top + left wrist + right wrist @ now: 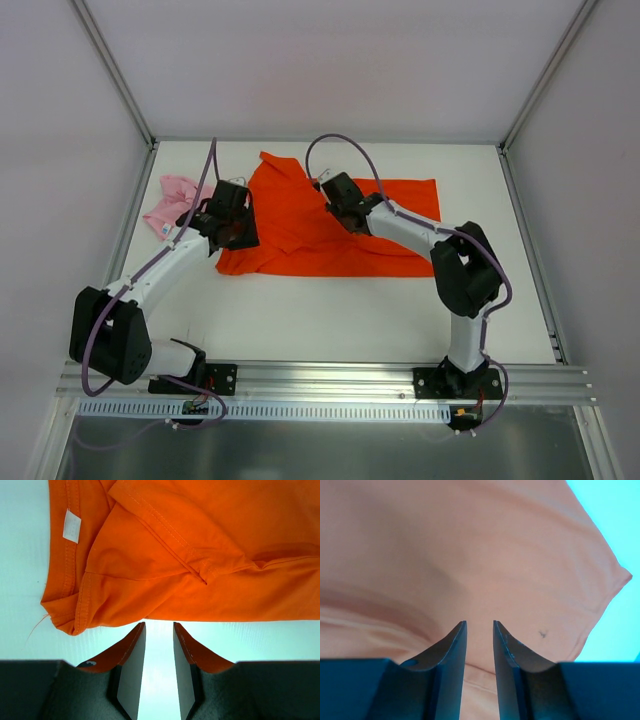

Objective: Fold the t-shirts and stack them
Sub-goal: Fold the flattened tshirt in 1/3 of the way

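— The orange-red t-shirt [345, 240]: where does it lie?
— Spread across the middle of the white table [350, 310], rumpled, with its far left part folded over on itself. The pale pink t-shirt [175, 205] sits crumpled at the far left edge of the table, just beside the orange one but apart from it.
— And the left gripper [159, 630]?
— It is at the orange shirt's left edge. Its jaws stand a narrow gap apart with only bare table between them. Ahead of them lies a bunched hem, and a white label [72, 526] shows on the cloth farther off.
— The right gripper [479, 627]?
— It is over the upper middle of the same shirt, its arm reaching in from the right. Its jaws are parted by the same narrow gap, and orange cloth fills the view behind them. I cannot tell whether the fingertips touch the cloth.
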Robot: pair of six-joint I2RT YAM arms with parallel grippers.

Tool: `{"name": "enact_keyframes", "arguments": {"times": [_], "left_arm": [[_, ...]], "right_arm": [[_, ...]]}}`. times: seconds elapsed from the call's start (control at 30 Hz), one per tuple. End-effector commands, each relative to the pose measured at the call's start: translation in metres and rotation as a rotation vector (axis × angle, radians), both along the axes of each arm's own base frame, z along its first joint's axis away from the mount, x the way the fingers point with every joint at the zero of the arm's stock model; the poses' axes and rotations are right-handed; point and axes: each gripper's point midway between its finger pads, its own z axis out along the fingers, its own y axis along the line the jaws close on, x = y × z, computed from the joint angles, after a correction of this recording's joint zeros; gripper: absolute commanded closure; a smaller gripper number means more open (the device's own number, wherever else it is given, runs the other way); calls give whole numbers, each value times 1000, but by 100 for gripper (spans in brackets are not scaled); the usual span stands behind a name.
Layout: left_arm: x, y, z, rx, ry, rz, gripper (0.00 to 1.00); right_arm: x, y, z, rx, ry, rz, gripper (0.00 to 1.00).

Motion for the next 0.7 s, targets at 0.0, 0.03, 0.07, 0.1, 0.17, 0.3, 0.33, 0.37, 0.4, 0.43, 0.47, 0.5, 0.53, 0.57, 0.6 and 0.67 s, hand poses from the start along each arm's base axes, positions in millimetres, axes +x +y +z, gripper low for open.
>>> {"name": "enact_keyframes", "arguments": {"times": [0.0, 0.03, 0.07, 0.1, 0.17, 0.3, 0.33, 0.37, 0.4, 0.43, 0.47, 0.5, 0.53, 0.57, 0.6, 0.67], "left_arm": [[-3, 6, 11, 4, -24, 0, 71], [-3, 4, 11, -9, -23, -2, 71], [-4, 2, 11, -18, -20, -3, 71], [-4, 0, 9, -33, -18, 6, 71], [-2, -2, 5, -50, -16, 16, 70], [3, -13, -11, -95, 19, 20, 70], [6, -15, -14, -98, 24, 22, 71], [6, -15, -23, -91, 45, 25, 71], [6, -15, -28, -89, 56, 31, 71], [7, -16, -35, -86, 68, 31, 71], [8, -16, -38, -85, 71, 33, 71], [7, -16, -42, -83, 82, 36, 71], [8, -17, -49, -80, 95, 39, 71], [8, -17, -54, -78, 104, 42, 72], [8, -16, -58, -75, 111, 44, 72], [6, -19, -66, -83, 135, 39, 74]], "right_arm": [[28, -20, 43, 67, -99, -151, 68], [26, -29, 51, 95, -89, -197, 68], [22, -46, 51, 138, -56, -291, 66], [17, -53, 52, 159, -38, -328, 66], [3, -76, 59, 195, -17, -435, 66], [-27, -109, 59, 247, 65, -601, 64], [-32, -114, 58, 263, 77, -639, 64], [-42, -125, 55, 265, 100, -670, 64], [-47, -129, 52, 280, 114, -706, 64], [-51, -133, 50, 283, 122, -726, 64], [-59, -142, 43, 266, 158, -757, 64], [-63, -146, 40, 273, 169, -800, 64], [-68, -149, 35, 274, 189, -822, 64], [-75, -155, 27, 270, 223, -856, 64], [-79, -157, 23, 276, 235, -880, 64], [-85, -164, 14, 295, 259, -958, 64]]}}
